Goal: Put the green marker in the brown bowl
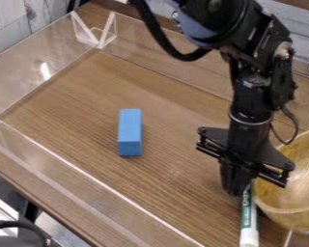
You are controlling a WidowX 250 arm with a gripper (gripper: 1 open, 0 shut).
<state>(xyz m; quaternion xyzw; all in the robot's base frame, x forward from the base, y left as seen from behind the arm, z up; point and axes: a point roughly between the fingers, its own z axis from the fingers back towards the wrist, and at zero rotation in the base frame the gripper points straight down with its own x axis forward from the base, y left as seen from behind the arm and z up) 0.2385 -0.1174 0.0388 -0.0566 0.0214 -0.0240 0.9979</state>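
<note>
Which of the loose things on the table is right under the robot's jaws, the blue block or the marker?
The green marker, lying beside the brown bowl with its upper end at the gripper. The blue block lies apart, off to the left.
</note>
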